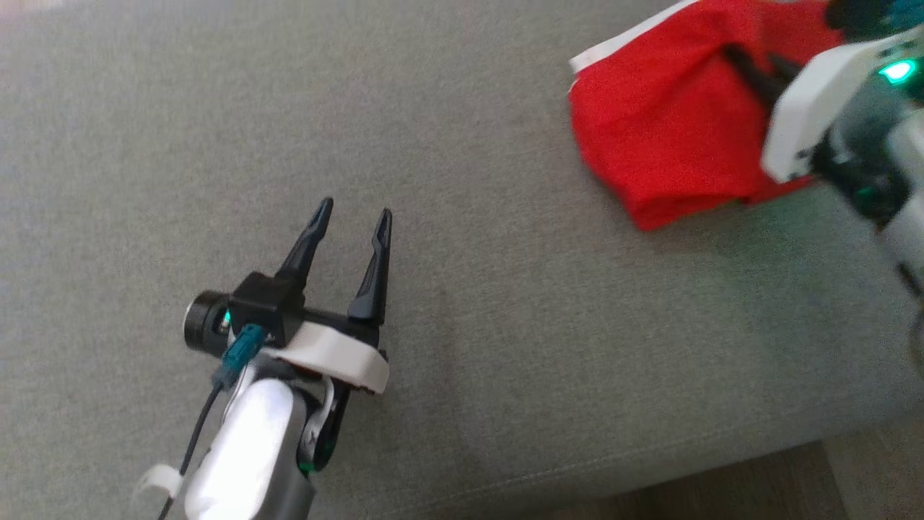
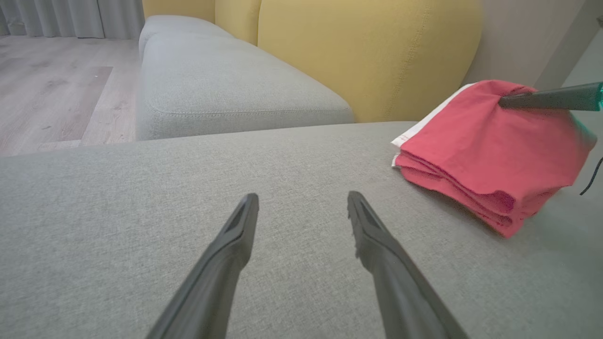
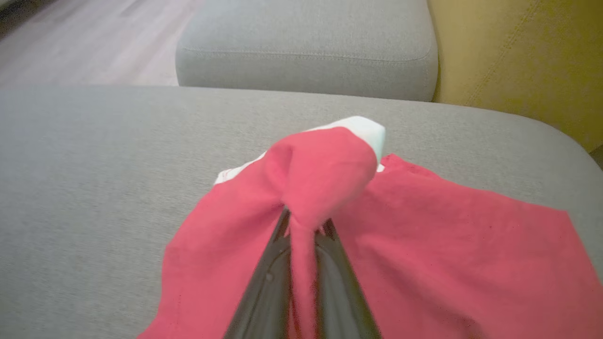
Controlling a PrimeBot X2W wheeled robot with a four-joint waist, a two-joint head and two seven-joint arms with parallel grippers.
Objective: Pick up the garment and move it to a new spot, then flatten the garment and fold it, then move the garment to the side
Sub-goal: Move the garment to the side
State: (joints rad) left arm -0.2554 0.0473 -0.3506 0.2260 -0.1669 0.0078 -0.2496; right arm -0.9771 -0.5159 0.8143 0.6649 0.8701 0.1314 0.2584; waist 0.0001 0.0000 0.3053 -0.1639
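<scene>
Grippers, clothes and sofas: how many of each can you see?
grippers: 2 (left gripper open, right gripper pinching the cloth)
red garment: 1
grey sofa: 1
Total: 4

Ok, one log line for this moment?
right tool: shut on red garment | left tool: open, empty, over grey cushion | red garment: folded layers, lying on grey cushion

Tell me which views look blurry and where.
Head view: soft overall, right gripper smeared at the edge. Left wrist view: sharp, though the garment blurs at its right side. Right wrist view: garment crisp at the pinch, floor blurred.
</scene>
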